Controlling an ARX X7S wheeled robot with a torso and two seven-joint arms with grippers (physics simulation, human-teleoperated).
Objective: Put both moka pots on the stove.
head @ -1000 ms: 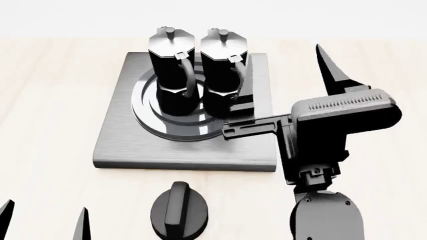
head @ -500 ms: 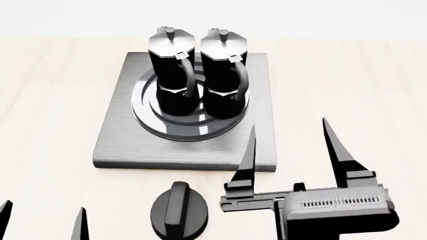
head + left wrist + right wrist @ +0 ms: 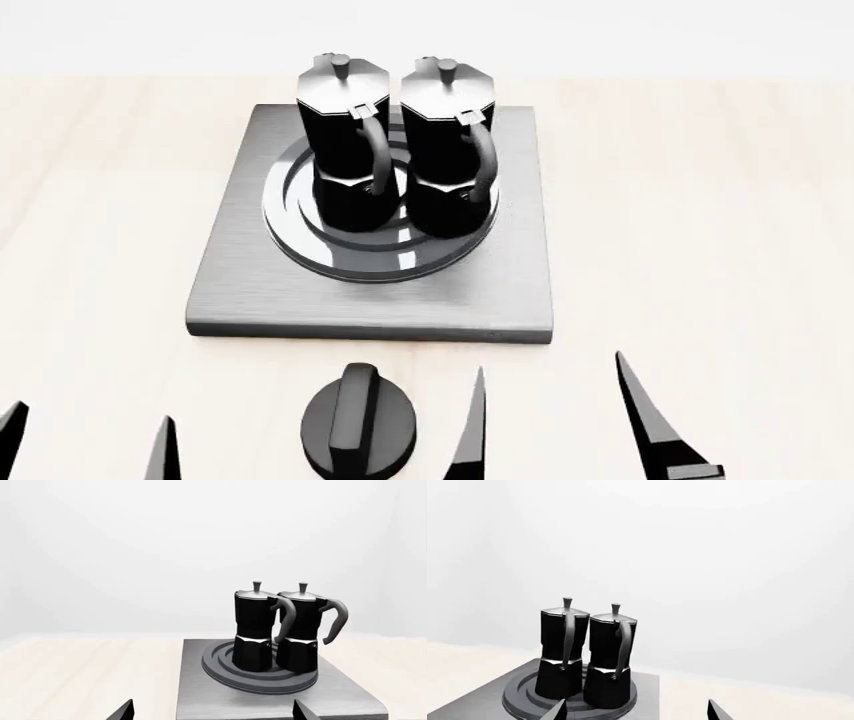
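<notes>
Two moka pots stand upright side by side on the one stove [image 3: 374, 300], both on its round burner [image 3: 334, 255] of raised rings: the left moka pot [image 3: 343, 140] and the right moka pot [image 3: 447, 145] sit so close that they look to be touching, or very nearly (the head view does not settle which). Their curved handles point toward about 5 o'clock in the head view, and each silver lid carries one small knob on top. Taking the stove as the centre of the dial, one squat black round knob [image 3: 358, 420] lies on the pale wooden table [image 3: 694, 200] at 6 o'clock, just beside the plate's near edge but apart from it. Two grippers show only as pairs of dark pointed fingertips at the lower edge of the head view: the left gripper [image 3: 87, 440] at about 7 o'clock and the right gripper [image 3: 554, 420] at about 5 o'clock, both well apart from the pots. Each has its jaws spread wide with nothing between them; the wrist views agree, showing the separated tips low in the picture with the two pots beyond.
</notes>
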